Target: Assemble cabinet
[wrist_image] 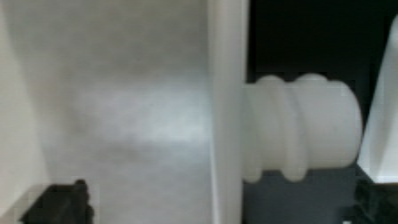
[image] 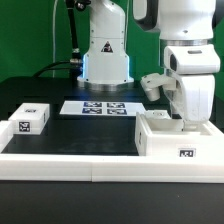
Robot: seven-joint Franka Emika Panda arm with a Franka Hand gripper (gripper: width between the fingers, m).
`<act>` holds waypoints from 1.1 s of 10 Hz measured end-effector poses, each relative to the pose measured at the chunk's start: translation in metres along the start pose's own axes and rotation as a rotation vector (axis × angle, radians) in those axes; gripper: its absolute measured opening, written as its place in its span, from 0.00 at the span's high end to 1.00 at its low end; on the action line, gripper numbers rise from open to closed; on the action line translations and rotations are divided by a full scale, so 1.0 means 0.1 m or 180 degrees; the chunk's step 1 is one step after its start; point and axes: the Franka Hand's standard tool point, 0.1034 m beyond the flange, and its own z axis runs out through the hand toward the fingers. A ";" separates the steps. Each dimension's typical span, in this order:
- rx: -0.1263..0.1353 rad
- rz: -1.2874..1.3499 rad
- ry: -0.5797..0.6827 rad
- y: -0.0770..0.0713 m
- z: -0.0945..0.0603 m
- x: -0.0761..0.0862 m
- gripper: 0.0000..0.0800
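Note:
The white cabinet body (image: 170,140) stands at the exterior view's right, with a tag on its front face. My gripper (image: 190,120) reaches down into its top; the fingertips are hidden there. In the wrist view the gripper (wrist_image: 221,205) is open. Its dark fingertips (wrist_image: 63,203) stand wide apart on either side of a thin upright white wall (wrist_image: 228,110), touching nothing I can see. A broad white panel face (wrist_image: 116,110) lies on one side of that wall and a ribbed white peg (wrist_image: 302,128) on the other. A small white tagged block (image: 30,118) sits at the exterior view's left.
The marker board (image: 100,107) lies flat on the black table in front of the robot base (image: 105,60). A long low white rail (image: 60,162) runs along the front edge. The arm's white wrist (image: 190,65) hangs over the cabinet body.

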 end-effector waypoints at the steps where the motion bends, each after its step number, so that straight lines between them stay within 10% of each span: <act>1: 0.0000 0.0001 0.0000 0.00 0.00 0.00 0.02; 7: -0.0093 0.0146 -0.0027 0.04 -0.31 0.05 0.00; 11: -0.0155 0.0390 -0.0038 -0.26 -0.61 0.25 0.00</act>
